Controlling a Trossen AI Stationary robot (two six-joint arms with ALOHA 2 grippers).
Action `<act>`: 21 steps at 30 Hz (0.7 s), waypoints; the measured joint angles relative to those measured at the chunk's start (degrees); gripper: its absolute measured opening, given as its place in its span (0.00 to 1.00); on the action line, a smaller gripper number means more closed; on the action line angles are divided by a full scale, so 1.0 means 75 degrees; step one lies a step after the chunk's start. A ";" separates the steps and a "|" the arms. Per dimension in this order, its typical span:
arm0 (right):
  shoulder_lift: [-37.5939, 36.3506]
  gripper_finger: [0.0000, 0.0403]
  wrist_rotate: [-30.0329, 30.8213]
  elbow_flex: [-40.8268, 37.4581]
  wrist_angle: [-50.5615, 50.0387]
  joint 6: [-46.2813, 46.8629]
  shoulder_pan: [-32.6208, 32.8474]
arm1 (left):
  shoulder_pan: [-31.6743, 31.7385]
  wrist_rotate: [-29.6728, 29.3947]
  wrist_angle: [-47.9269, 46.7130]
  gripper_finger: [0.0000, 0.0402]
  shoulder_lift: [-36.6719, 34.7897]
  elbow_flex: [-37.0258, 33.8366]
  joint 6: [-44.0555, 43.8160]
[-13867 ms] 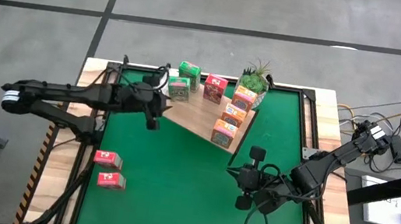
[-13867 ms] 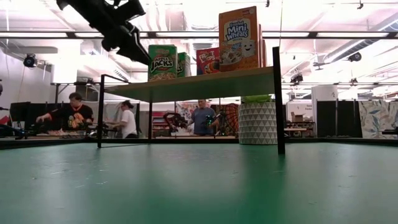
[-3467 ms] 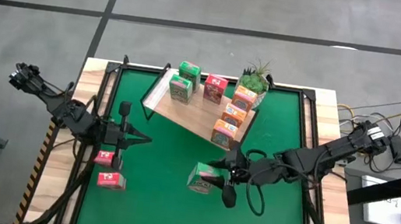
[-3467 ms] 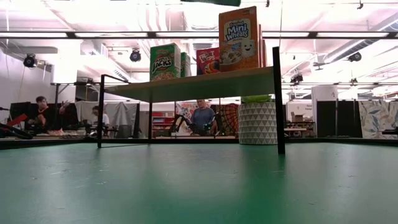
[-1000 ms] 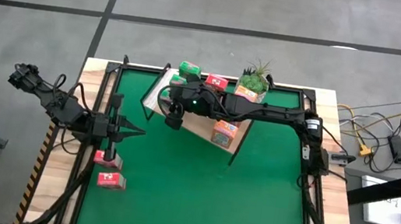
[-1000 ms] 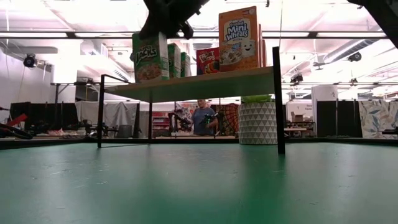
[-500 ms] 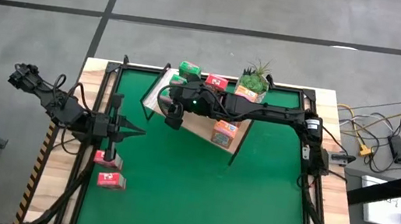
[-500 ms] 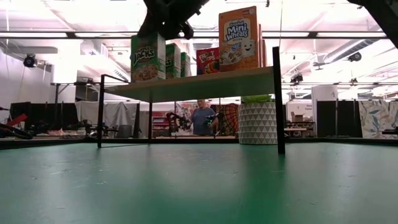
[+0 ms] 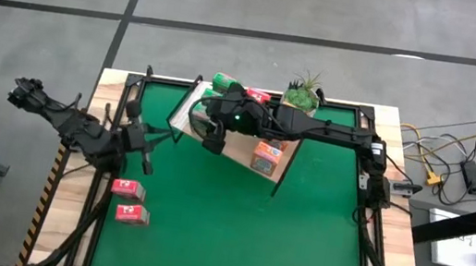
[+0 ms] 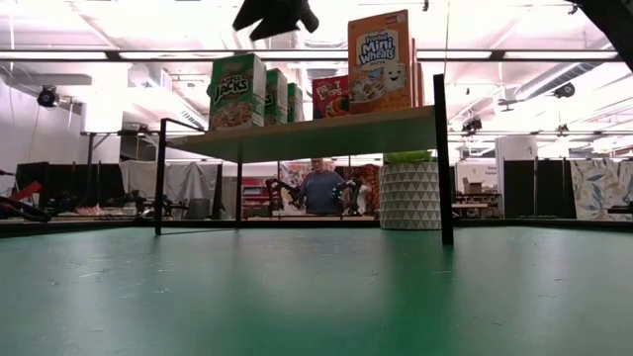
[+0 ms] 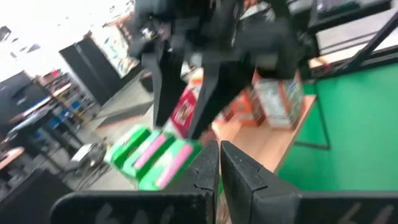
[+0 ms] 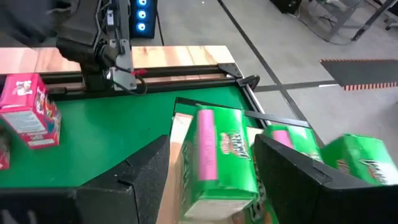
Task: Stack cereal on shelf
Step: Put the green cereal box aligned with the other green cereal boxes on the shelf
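Note:
The shelf (image 9: 235, 142) (image 10: 326, 133) bears cereal boxes: green (image 9: 224, 82), pink-red (image 9: 257, 97) and orange (image 9: 265, 153). At its left end a green box (image 10: 237, 91) (image 12: 217, 162) stands upright on its base. My right gripper (image 10: 275, 15) (image 12: 214, 146) (image 9: 210, 132) hangs open a little above that box, its fingers to either side and clear of it. Two pink-red boxes (image 9: 127, 188) (image 9: 131, 215) lie on the green mat at the left. My left gripper (image 9: 158, 136) (image 11: 217, 168) is shut and empty, above the mat just left of the shelf.
A potted plant (image 9: 301, 93) (image 10: 409, 196) stands at the far side, beside the shelf's right end. The shelf's black legs (image 10: 442, 158) stand on the mat. Green mat (image 9: 233, 235) lies open in front of the shelf. One person shows in the room behind.
My right gripper has let go of the green box and risen clear of it; the box, held slightly tilted before, now stands upright on the shelf's left end. My left gripper has swung from above the pink-red boxes toward the far edge.

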 joint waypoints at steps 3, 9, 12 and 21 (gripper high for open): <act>-0.0001 0.53 0.0008 0.0344 -0.0494 -0.0015 0.0057 | 0.0417 -0.0003 -0.0012 0.00 -0.0030 -0.0292 -0.0195; -0.0116 0.42 0.0052 0.0669 -0.1416 -0.0138 0.0308 | 0.1471 0.0001 0.0051 0.00 -0.0038 -0.0736 -0.0449; -0.0302 0.35 0.0420 0.0618 -0.1826 -0.0155 0.0504 | 0.2026 0.0210 0.0082 0.00 -0.0010 -0.0899 -0.0531; -0.0393 0.13 0.1617 0.0593 -0.3667 0.0386 0.1224 | 0.3476 0.1557 0.0583 0.00 0.0182 -0.1158 -0.0627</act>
